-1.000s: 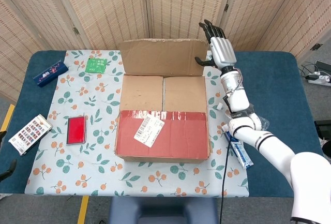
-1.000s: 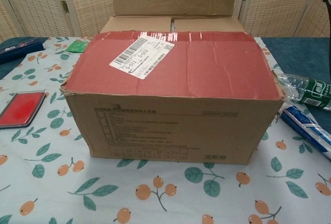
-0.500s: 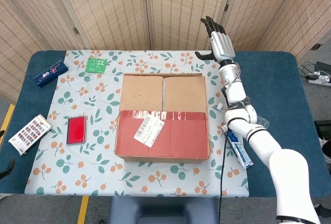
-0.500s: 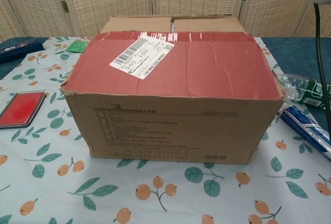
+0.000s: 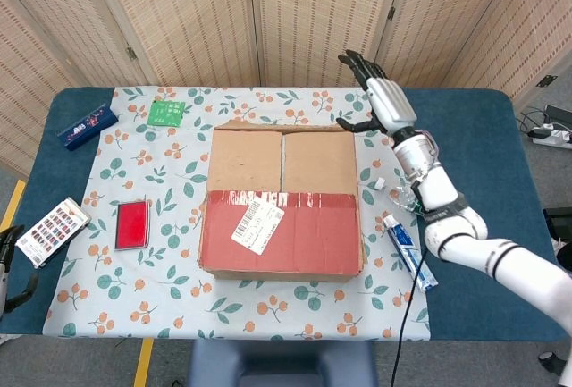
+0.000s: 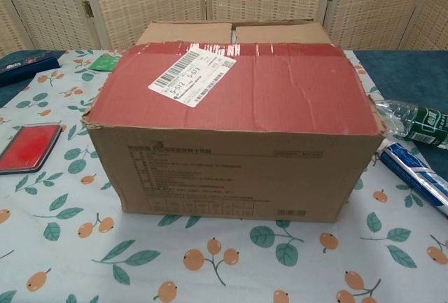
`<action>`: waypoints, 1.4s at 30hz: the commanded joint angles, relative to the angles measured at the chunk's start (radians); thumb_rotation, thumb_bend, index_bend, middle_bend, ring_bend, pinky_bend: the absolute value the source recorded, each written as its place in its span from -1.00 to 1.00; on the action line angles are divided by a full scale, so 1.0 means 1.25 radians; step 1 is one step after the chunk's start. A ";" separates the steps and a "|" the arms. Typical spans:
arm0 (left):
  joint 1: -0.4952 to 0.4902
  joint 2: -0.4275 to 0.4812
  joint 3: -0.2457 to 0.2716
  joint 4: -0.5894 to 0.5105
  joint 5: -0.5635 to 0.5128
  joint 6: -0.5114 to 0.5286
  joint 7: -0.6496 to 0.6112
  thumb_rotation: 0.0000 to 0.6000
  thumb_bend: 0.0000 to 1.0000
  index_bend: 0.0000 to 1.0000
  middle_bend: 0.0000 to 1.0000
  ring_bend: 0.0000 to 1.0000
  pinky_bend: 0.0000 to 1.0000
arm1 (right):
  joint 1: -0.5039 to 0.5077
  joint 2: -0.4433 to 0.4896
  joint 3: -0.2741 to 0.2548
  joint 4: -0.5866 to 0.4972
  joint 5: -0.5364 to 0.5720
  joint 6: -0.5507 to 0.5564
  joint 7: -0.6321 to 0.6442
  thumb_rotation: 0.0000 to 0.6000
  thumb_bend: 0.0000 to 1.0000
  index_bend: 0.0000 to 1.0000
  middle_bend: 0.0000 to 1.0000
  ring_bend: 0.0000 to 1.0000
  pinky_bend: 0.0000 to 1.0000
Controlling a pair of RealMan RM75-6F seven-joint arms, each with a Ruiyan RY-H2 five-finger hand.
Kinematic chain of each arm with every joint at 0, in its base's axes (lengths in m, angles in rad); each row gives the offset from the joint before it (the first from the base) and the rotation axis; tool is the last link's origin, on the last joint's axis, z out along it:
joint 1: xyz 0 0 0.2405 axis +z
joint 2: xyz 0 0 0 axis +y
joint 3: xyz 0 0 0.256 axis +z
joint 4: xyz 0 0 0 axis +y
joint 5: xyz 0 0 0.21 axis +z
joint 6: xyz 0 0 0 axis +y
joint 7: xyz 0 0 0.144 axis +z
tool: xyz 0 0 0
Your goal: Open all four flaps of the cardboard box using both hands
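The cardboard box point(image 5: 281, 199) sits mid-table on the flowered cloth. Its near flap point(image 6: 231, 86), covered in red tape with a white barcode label, lies shut over the near half. Two plain inner flaps point(image 5: 246, 159) point(image 5: 320, 159) lie flat, meeting at a centre seam. The far flap is folded back behind the box, with only its top edge point(image 5: 277, 124) showing. My right hand point(image 5: 380, 101) hovers just off the box's far right corner with fingers spread, holding nothing. A dark sliver of my left hand point(image 5: 11, 266) shows at the lower left edge; its fingers are unclear.
A blue box point(image 5: 88, 125) and green packet point(image 5: 166, 112) lie at the far left, with a red pad point(image 5: 132, 223) and a card pack point(image 5: 52, 231) nearer. A water bottle point(image 6: 413, 122) and a blue tube point(image 5: 409, 251) lie right of the box. Woven screens stand behind the table.
The far flap stood upright by my right hand a second ago; it has since dropped back behind the box. My right hand has drifted slightly right and nearer.
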 commanded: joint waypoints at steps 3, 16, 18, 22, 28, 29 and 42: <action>-0.007 -0.009 -0.002 0.000 -0.007 -0.010 0.020 1.00 -0.13 -0.81 -0.72 -0.74 -0.91 | -0.142 0.193 -0.009 -0.216 -0.010 -0.009 0.156 1.00 -0.42 -1.00 -1.00 -1.00 -1.00; -0.015 -0.014 -0.005 0.003 0.005 -0.005 0.012 1.00 -0.14 -0.80 -0.72 -0.74 -0.92 | -0.274 0.188 -0.102 -0.296 -0.251 0.076 0.747 1.00 -0.42 -1.00 -1.00 -0.87 -1.00; -0.016 -0.014 -0.004 0.004 0.009 -0.006 0.006 1.00 -0.14 -0.80 -0.72 -0.74 -0.92 | -0.267 0.174 -0.125 -0.271 -0.304 0.085 0.846 0.99 -0.42 -1.00 -1.00 -0.84 -1.00; -0.013 -0.019 -0.007 0.007 0.004 0.003 0.016 1.00 -0.23 -0.81 -0.71 -0.74 -0.93 | -0.244 0.149 -0.164 -0.230 -0.370 0.105 1.004 0.91 -0.42 -1.00 -1.00 -0.81 -1.00; -0.010 -0.016 -0.004 0.005 0.004 0.003 0.006 1.00 -0.32 -0.81 -0.71 -0.74 -0.96 | -0.208 0.112 -0.218 -0.172 -0.424 0.134 1.157 0.85 -0.42 -1.00 -1.00 -0.79 -1.00; -0.009 -0.016 -0.004 0.005 0.003 0.003 0.004 1.00 -0.32 -0.81 -0.71 -0.74 -0.97 | -0.202 0.108 -0.224 -0.165 -0.427 0.136 1.176 0.85 -0.42 -1.00 -1.00 -0.79 -1.00; -0.011 -0.017 -0.003 0.005 0.001 0.000 0.014 1.00 -0.33 -0.81 -0.71 -0.74 -0.97 | -0.143 0.072 -0.283 -0.103 -0.424 0.146 1.260 0.84 -0.42 -1.00 -1.00 -0.80 -0.98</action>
